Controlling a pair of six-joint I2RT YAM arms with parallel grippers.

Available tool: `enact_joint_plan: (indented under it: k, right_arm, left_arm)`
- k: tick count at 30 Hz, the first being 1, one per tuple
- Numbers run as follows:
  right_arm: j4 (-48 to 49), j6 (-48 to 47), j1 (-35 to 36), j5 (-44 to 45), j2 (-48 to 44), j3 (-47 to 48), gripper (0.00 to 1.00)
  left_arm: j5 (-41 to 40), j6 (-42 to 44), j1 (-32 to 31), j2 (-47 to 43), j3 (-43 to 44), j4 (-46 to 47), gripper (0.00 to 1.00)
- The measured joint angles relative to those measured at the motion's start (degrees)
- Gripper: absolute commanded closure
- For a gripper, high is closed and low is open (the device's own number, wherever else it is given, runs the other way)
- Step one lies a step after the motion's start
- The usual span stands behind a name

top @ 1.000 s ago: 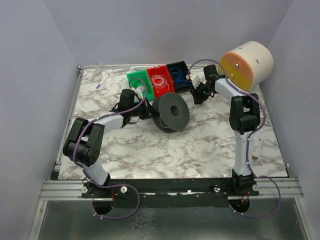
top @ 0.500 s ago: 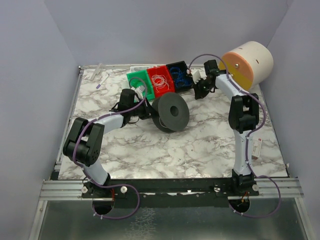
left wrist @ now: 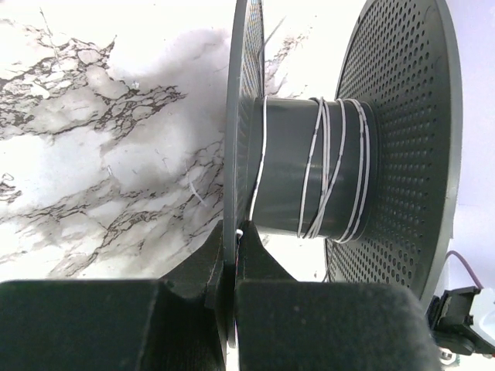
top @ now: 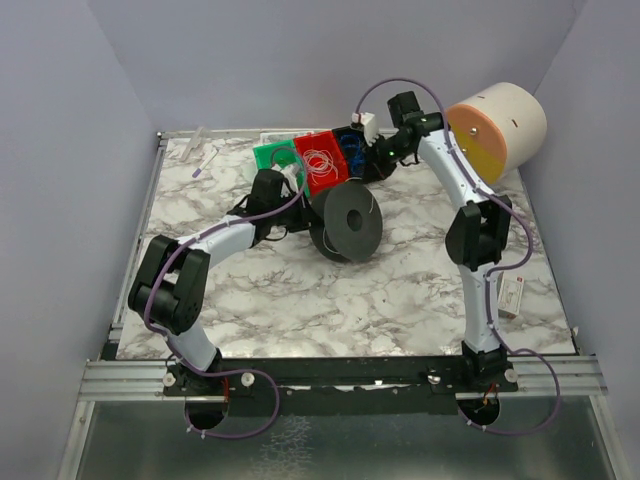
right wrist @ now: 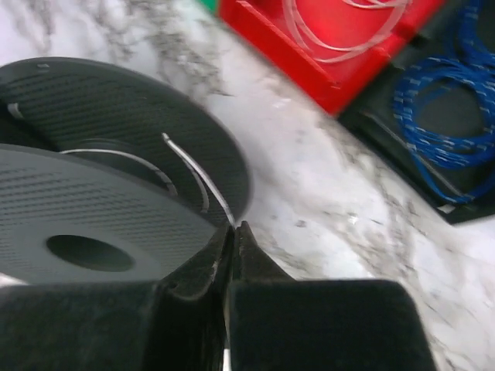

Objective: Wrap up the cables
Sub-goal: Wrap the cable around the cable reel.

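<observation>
Left wrist view: my left hand (left wrist: 234, 236) pinched shut on the spool (left wrist: 302, 166) at its flange rim.
White cable (left wrist: 264, 147): a few loose turns round the spool hub.
Right hand (right wrist: 234, 229): clamped on the white cable's free end, just beside the spool.
Blue cables (right wrist: 445, 69): coiled in a black bin (right wrist: 387, 154) behind the spool.

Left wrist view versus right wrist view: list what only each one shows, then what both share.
Only left wrist: left gripper shut on the flange edge of the dark grey perforated spool, hub side-on with several turns of thin whitish wire. Only right wrist: red plastic bin of pale coils, black bin of blue cable, right gripper pinching the wire's free end. Both: spool, wire, white marble tabletop.
</observation>
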Motion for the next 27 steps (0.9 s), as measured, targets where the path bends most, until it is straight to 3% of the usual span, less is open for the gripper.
enact_joint_plan:
  k: [18, 27]
  right_arm:
    - [-2.3, 0.8, 10.2, -10.9, -8.6, -0.6, 1.00]
    - [0.1, 0.2, 14.8, -9.5, -16.5, -16.1, 1.00]
  left_arm:
    - [-3.9, 1.4, -0.9, 0.0, 2.1, -3.3, 1.00]
    - [-4.3, 0.4, -0.9, 0.0, 2.1, -3.3, 1.00]
